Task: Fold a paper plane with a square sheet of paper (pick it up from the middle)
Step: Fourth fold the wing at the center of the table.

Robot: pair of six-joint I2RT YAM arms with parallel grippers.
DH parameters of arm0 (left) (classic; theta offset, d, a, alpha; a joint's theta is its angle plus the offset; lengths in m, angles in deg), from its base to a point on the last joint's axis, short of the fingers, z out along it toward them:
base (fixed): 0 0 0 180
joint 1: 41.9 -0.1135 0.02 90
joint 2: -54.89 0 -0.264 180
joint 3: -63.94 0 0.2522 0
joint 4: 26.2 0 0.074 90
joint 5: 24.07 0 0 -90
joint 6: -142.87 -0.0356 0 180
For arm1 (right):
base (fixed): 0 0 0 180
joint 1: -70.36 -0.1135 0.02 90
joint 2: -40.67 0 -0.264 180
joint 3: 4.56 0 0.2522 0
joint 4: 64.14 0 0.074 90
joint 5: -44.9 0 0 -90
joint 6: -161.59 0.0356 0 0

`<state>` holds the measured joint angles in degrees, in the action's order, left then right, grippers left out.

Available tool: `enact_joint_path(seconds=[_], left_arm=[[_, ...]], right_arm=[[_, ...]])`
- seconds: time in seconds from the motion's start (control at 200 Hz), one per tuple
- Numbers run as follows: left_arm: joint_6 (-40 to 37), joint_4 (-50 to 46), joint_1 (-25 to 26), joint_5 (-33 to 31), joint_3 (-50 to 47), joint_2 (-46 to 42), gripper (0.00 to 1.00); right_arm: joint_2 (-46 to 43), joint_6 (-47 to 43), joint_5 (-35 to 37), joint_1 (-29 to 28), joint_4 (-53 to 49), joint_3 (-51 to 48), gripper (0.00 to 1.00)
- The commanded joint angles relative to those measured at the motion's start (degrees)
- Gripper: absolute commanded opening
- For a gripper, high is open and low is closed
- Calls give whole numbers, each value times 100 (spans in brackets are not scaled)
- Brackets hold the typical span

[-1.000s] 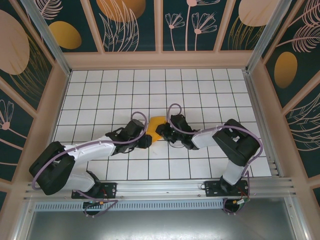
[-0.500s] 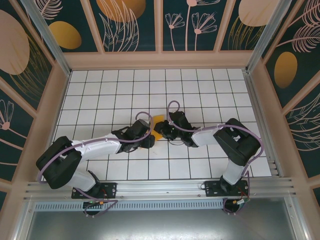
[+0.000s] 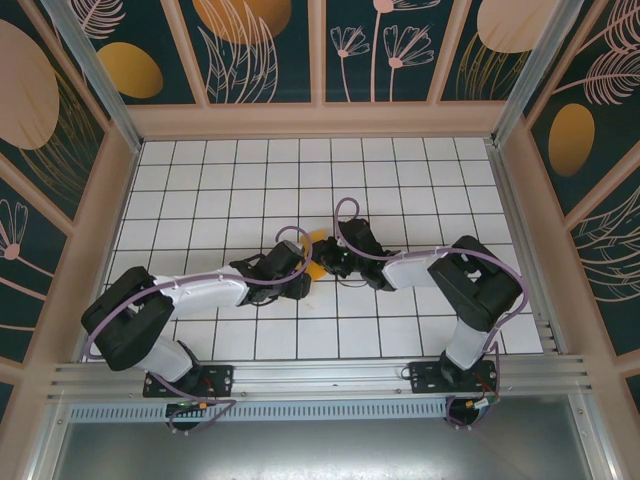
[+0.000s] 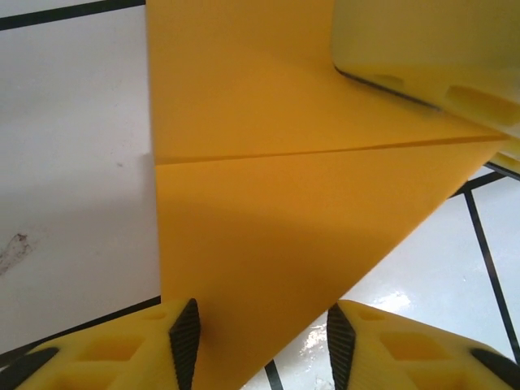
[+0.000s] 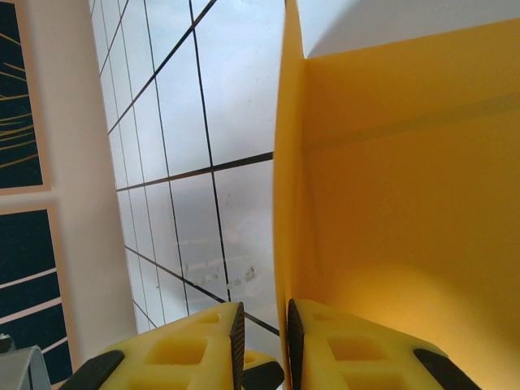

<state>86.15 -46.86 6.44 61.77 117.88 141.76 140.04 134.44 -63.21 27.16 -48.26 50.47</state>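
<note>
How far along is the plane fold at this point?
Done: the paper already has a crease across it and a slanted edge running to a point. In hand: the right gripper is part open around a raised edge of it, while the left gripper stands open astride its near end. Left: it does not look like a finished dart yet; more folds seem needed.

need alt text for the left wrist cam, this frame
Folded orange-yellow paper with a crease across it tapers to a point at right, over a white gridded table. Its lower corner sits between the left gripper's open yellow fingers; a second yellow finger overlaps it at top right.
</note>
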Motion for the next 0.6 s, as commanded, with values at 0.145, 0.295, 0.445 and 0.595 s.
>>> enact_joint_path(seconds=[0.145, 0.295, 0.445, 0.595], left_arm=[[-85, -102, 35, -202, 121, 71, 34], [-85, -97, 34, -217, 99, 42, 28], [-85, -93, 35, -216, 95, 34, 23], [-91, -85, 35, -225, 84, 19, 14]], right_arm=[[5, -141, -35, 22, -65, 183, 24], [-10, -150, -26, 22, -91, 188, 24], [-24, -159, -19, 24, -113, 181, 24], [-73, -201, 9, 24, -162, 170, 24]])
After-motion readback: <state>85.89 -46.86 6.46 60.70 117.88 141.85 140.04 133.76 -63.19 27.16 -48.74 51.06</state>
